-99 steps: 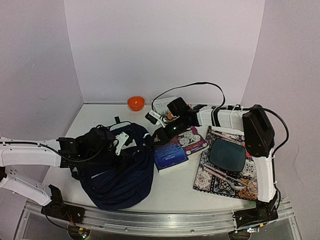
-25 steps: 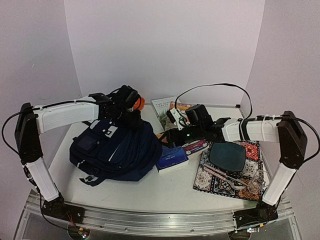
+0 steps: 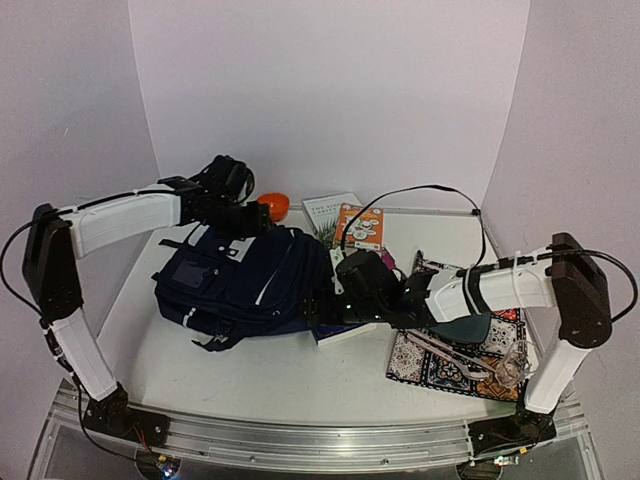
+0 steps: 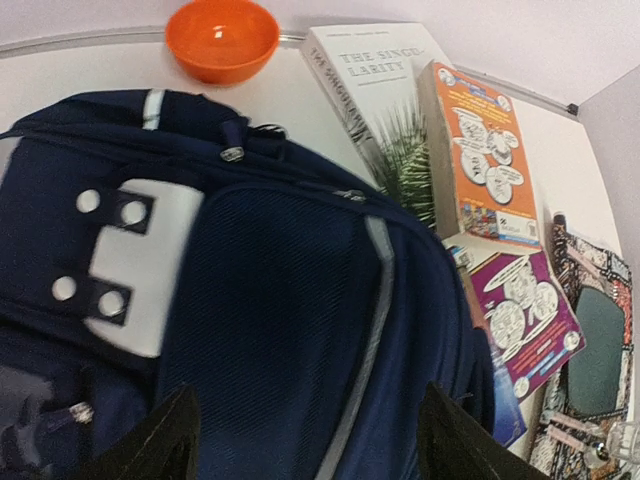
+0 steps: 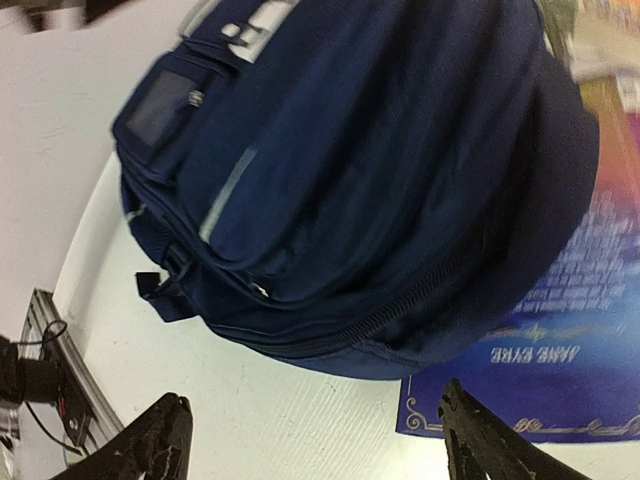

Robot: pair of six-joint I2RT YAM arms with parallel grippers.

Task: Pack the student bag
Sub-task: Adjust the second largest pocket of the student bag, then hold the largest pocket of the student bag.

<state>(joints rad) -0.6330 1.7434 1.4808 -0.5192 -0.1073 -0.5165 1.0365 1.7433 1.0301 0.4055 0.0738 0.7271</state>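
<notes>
The student bag [image 3: 245, 285] is a navy-blue backpack lying flat at left centre of the table, its pale trim lines facing up. My left gripper [image 3: 243, 212] hovers over the bag's far end, open, with nothing between its fingers. In the left wrist view the bag [image 4: 280, 300] fills the frame below that gripper [image 4: 305, 452]. My right gripper [image 3: 328, 300] is low at the bag's right edge, open and empty. The right wrist view shows the bag's zipped side [image 5: 370, 170] just ahead of that gripper [image 5: 315, 445], above bare table.
A blue book [image 3: 345, 330] lies partly under the bag's right edge. An orange bowl [image 3: 272, 205], a white book [image 3: 328, 208] and an orange book [image 3: 360, 226] sit behind. A purple book [image 4: 520, 315] lies beside the bag. A patterned mat [image 3: 440, 362] with a dark plate [image 3: 465, 327] is at right.
My left gripper has opened and let go of the bag. The bag has settled flatter. My right arm has swung nearer and left, to the bag's right edge.
</notes>
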